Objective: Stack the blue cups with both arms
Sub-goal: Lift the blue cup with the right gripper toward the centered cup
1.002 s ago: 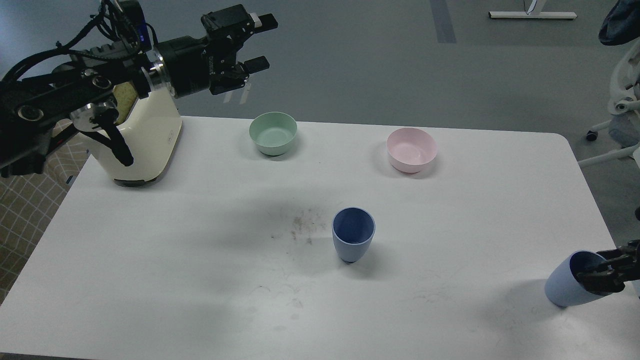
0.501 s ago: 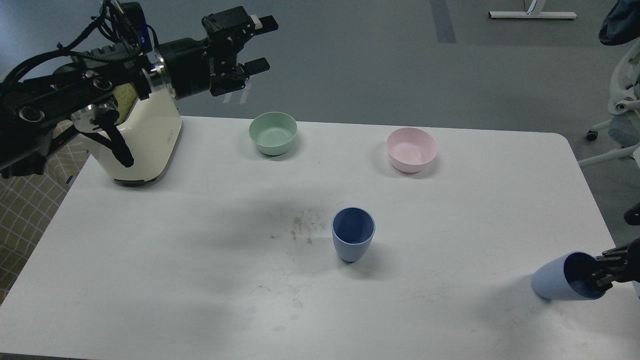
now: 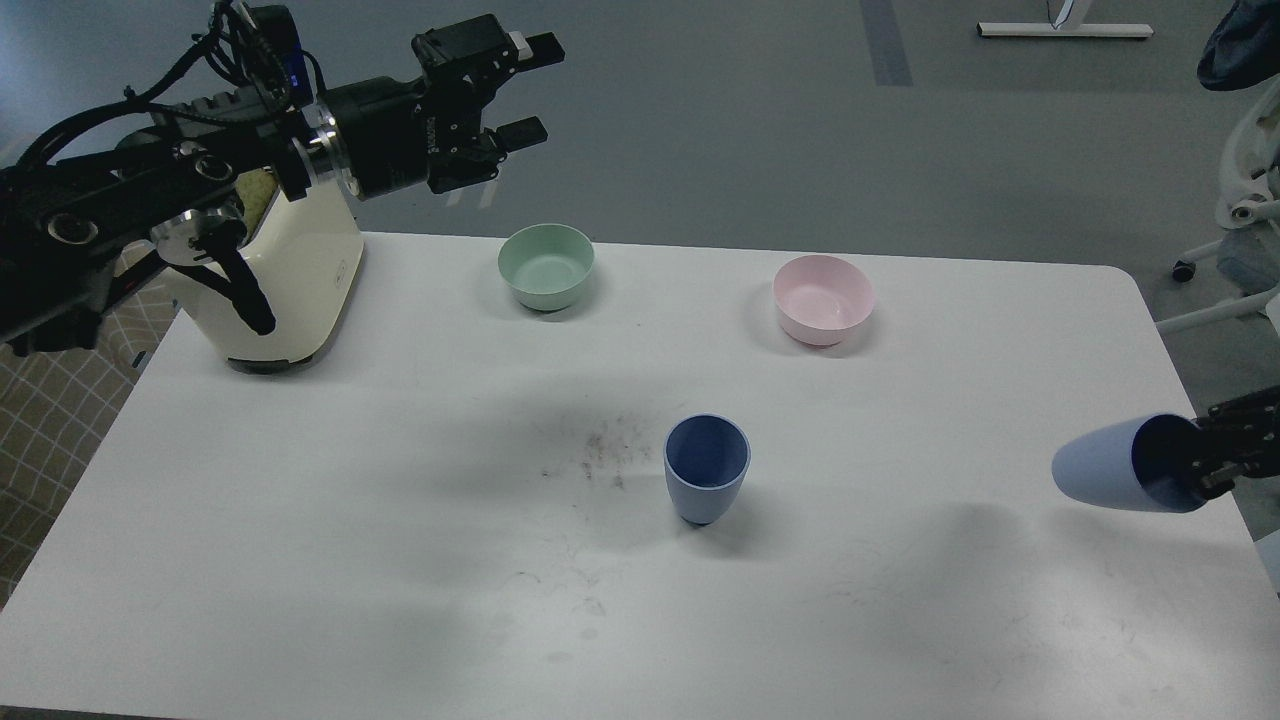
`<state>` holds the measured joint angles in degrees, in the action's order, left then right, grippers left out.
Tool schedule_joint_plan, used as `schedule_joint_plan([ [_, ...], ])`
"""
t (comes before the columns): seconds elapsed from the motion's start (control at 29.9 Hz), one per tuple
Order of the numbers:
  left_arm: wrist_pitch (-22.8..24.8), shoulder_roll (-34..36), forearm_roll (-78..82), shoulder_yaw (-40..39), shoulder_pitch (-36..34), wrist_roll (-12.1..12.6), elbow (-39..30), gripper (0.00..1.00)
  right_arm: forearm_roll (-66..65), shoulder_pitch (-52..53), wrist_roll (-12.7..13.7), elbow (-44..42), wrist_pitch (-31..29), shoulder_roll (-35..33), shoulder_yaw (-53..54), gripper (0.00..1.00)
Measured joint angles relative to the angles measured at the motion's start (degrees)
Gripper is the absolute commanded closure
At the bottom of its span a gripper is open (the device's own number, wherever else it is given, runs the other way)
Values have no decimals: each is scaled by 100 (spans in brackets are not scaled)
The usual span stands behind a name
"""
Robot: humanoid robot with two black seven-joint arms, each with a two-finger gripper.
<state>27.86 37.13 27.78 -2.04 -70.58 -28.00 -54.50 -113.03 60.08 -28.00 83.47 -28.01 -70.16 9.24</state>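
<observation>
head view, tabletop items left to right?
Cream appliance → green bowl → upright blue cup → pink bowl → tilted blue cup, held by the right gripper at the right edge, above the table.

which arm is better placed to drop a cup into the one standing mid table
Right. The right hand already grips the tilted blue cup by its rim, lifted above the table. The left hand is open and empty, up beyond the green bowl, farther from the standing cup.
</observation>
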Motion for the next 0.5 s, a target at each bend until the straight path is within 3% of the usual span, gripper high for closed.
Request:
schedule_joint_plan([
  [0.2, 8, -69, 0, 0, -15, 0, 1, 2, 47, 793, 0, 107, 0, 323, 0, 100],
  [0.5, 10, -77, 8, 0, -27, 0, 16, 2, 75, 1736, 0, 82, 0, 1608, -32, 100],
])
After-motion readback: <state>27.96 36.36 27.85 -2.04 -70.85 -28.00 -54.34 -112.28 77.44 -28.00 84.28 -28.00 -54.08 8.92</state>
